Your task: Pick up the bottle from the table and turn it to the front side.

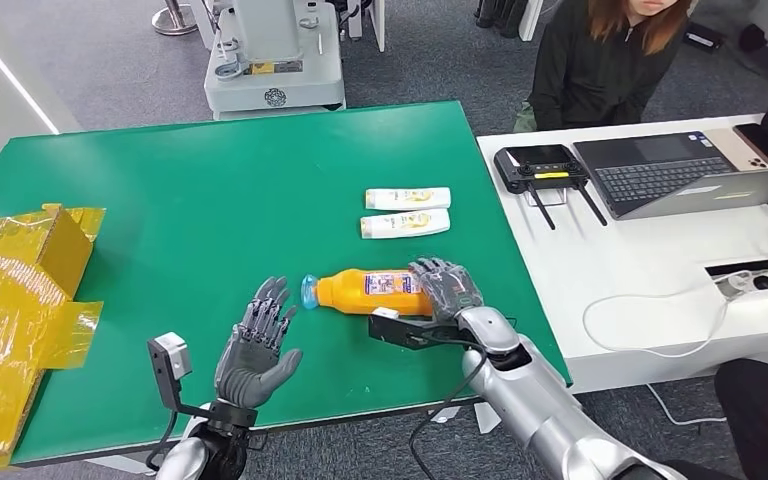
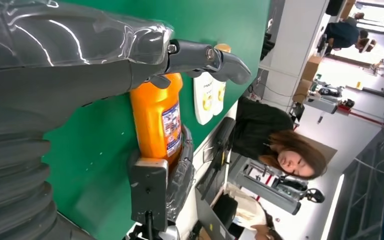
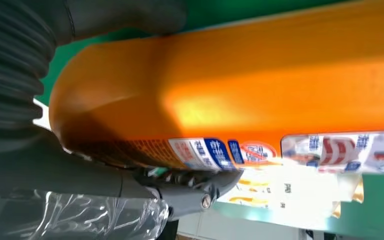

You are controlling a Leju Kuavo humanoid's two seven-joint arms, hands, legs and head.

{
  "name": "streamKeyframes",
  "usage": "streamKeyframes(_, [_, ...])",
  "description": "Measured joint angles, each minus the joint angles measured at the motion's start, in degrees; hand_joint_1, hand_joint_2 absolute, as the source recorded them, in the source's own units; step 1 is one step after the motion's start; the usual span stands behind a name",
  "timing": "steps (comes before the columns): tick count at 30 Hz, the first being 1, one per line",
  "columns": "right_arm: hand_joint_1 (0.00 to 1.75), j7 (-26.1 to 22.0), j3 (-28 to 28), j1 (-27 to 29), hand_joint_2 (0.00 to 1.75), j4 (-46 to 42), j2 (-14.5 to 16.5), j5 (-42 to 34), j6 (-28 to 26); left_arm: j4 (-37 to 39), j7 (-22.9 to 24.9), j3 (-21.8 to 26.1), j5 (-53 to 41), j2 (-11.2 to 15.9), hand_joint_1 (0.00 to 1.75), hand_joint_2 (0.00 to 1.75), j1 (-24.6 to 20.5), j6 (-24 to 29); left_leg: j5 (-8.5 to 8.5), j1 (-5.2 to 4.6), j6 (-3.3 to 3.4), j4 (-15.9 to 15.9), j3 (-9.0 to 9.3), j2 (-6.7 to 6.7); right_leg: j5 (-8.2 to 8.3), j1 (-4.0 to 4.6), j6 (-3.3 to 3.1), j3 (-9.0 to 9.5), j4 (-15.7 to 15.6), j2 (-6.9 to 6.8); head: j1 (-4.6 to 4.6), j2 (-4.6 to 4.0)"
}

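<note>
Orange bottle (image 1: 372, 291) is held sideways above the green table (image 1: 210, 200), near the front edge toward the right corner, blue cap pointing left. The right hand (image 1: 445, 287) wraps around its base. The left hand (image 1: 258, 343) hovers beside the cap, fingers spread, holding nothing.

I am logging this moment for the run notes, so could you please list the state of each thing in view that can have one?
orange bottle: held sideways above the green table, blue cap on
right hand: gripping the bottle's base end
left hand: open, holding nothing
two white bottles: lying flat
laptop: open
</note>
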Motion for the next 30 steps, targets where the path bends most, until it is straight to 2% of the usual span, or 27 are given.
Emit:
streamKeyframes(14, [1.75,-3.5,-0.3,-1.7,1.75,3.1,-0.5,-2.2,1.0,0.1,0.3,2.0,0.7,-0.5,0.00,1.75,0.5,-2.1,0.00,0.01,0.00,0.0,0.19,0.01,0.00,0.00,0.00,0.17,0.0,0.01,0.00,0.00])
streamKeyframes(18, [1.75,-5.6,-0.3,-1.4,1.75,3.2,-0.5,-3.8,-1.3,0.1,0.4,2.4,0.5,-0.7,0.00,1.75,0.8,-2.0,0.00,0.01,0.00,0.0,0.25,0.00,0.00,0.00,0.00,0.24,0.0,0.00,0.00,0.00])
streamKeyframes(24, [1.75,-15.5,-1.6,3.8,1.75,-2.1,-0.6,-15.9,-5.8,0.1,0.3,3.3,-0.7,-0.9,0.00,1.75,2.0,-1.3,-0.01,0.00,0.00,0.0,0.18,-0.01,0.00,0.01,0.00,0.20,0.0,0.00,-0.01,0.00])
streamKeyframes(30, [1.75,-17.3,-2.1,9.0,1.75,-9.0,-0.8,-19.6,-7.6,0.0,0.2,3.5,-1.3,-0.9,0.00,1.75,2.4,-0.7,-0.01,0.02,0.00,0.0,0.05,-0.17,-0.03,0.01,-0.01,0.09,0.0,-0.16,0.00,0.00])
